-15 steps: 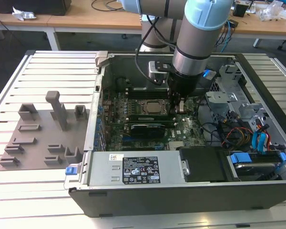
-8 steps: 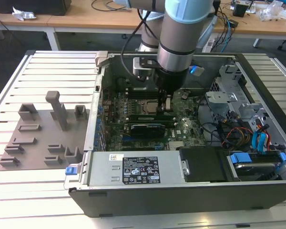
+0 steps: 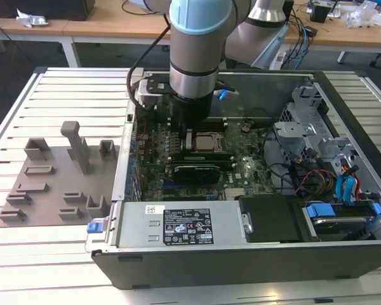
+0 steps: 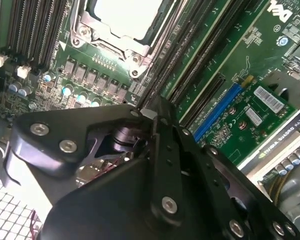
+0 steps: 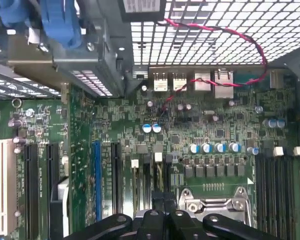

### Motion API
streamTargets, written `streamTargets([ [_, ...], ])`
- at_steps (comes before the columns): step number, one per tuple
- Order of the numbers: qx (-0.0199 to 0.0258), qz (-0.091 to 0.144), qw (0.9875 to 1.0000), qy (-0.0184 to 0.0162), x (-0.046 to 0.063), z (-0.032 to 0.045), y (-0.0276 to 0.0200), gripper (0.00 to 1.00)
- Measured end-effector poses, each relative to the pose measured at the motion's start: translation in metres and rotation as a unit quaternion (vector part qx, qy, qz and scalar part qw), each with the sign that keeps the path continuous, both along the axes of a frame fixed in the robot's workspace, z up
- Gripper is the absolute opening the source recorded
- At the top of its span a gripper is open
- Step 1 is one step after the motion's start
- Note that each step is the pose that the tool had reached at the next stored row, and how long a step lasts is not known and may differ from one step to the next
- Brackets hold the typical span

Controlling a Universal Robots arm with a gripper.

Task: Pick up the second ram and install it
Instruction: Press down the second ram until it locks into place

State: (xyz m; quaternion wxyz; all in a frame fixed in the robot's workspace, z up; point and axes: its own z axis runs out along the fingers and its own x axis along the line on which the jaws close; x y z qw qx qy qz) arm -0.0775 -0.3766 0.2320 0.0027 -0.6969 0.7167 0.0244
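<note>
the hand (image 3: 189, 136) is low inside the open computer case (image 3: 241, 257), over the flat green board (image 3: 241, 168) beside the square metal socket (image 3: 206, 141); i cannot tell its grip.

You have a slatted light-grey metal table (image 3: 63, 95) carrying an open black desktop computer case (image 3: 241, 254) and, on the exterior view's left, a flat grey fixture tray (image 3: 51, 190).

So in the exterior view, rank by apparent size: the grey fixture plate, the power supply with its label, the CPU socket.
1. The power supply, the widest, nearest the camera.
2. The grey fixture plate, on the exterior view's left; close to the power supply in area, so that order is unsure.
3. The CPU socket, clearly smallest.
</note>
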Motion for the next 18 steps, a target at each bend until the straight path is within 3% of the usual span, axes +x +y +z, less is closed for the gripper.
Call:
streamTargets([
  [5, 0.0001, 0.000, 1.0000, 0.0001, -0.001, -0.0033, 0.0000, 0.10],
  [10, 0.0001, 0.000, 1.0000, 0.0006, 0.007, -0.0039, 0.0000, 0.10],
  [11, 0.0010, 0.000, 1.0000, -0.0001, 0.007, -0.0023, 0.0003, 0.10],
  [13, 0.0004, 0.000, 1.0000, 0.0006, 0.008, 0.0080, 0.0000, 0.10],
  [14, 0.0015, 0.000, 1.0000, 0.0022, 0.011, 0.0122, 0.0001, 0.10],
  [16, 0.0030, 0.000, 0.9998, 0.0174, 0.031, 0.0124, 0.0001, 0.10],
  [17, 0.0037, 0.000, 0.9998, 0.0206, 0.036, 0.0126, 0.0000, 0.10],
  [18, 0.0039, 0.000, 0.9998, 0.0207, 0.037, 0.0149, 0.0001, 0.10],
])
